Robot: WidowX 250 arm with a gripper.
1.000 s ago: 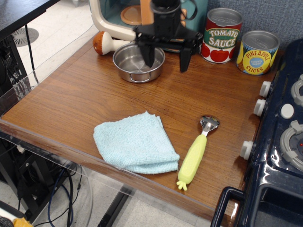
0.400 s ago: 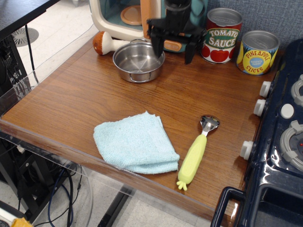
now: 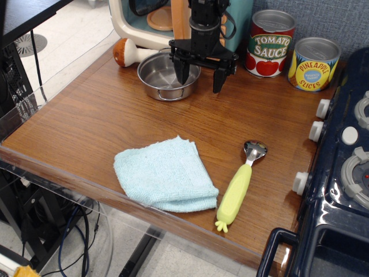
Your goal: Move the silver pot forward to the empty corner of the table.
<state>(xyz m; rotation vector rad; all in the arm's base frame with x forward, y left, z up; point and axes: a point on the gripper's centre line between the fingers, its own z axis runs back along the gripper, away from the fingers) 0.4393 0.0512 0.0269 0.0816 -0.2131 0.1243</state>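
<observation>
The silver pot (image 3: pixel 166 77) is a shallow shiny steel pot with a wire loop handle facing front. It stands at the back of the brown wooden table. My gripper (image 3: pixel 201 79) is open, its jaws spread wide. The left finger (image 3: pixel 183 72) hangs over the pot's right rim; whether it touches I cannot tell. The right finger (image 3: pixel 219 79) is outside the pot, above the bare wood. The bare corner of the table (image 3: pixel 40 135) lies at the front left, edged with clear plastic.
A light blue folded cloth (image 3: pixel 165 173) lies at the front middle. A yellow-handled spoon (image 3: pixel 238 186) lies to its right. A tomato sauce can (image 3: pixel 271 43) and a pineapple can (image 3: pixel 313 63) stand at the back right. A wooden mushroom (image 3: pixel 129 52) and toy appliance (image 3: pixel 138 23) sit behind the pot. A toy stove (image 3: pixel 340 167) borders the right.
My gripper came down and moved sideways, so that its left finger is over the pot's right rim. The pot has not moved.
</observation>
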